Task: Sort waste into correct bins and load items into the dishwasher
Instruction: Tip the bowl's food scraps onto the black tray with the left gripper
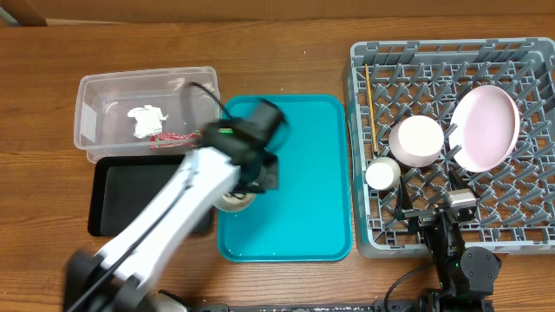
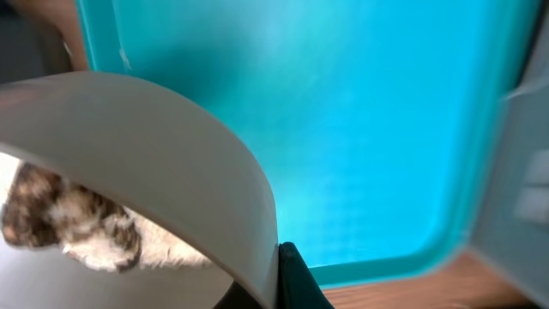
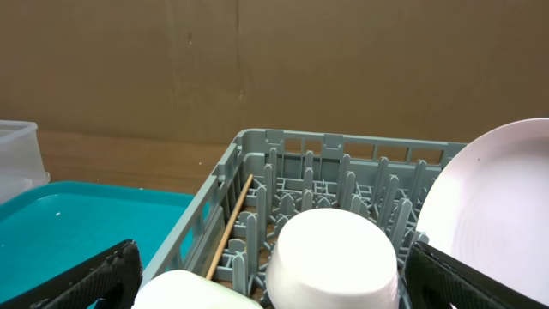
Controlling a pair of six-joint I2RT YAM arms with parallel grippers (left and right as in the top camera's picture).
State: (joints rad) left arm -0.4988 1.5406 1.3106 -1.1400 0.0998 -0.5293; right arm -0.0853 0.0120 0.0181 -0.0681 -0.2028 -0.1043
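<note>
Teal tray (image 1: 312,173) lies bare beside the dish rack (image 1: 520,217); left arm (image 1: 186,195) overhangs the black tray (image 1: 130,191)

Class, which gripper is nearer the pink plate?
Right. The right gripper is at the rack's near edge, close to the plate; the left gripper grips a bowl over the teal tray.

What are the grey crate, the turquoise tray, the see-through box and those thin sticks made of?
Grey crate: likely moulded plastic, matte; lattice and pegs look one piece. Turquoise tray: plastic, smooth, faint sheen. See-through box: clear plastic; its contents show through the walls. Thin sticks: probably wood or bamboo, pale brown and dull.
</note>
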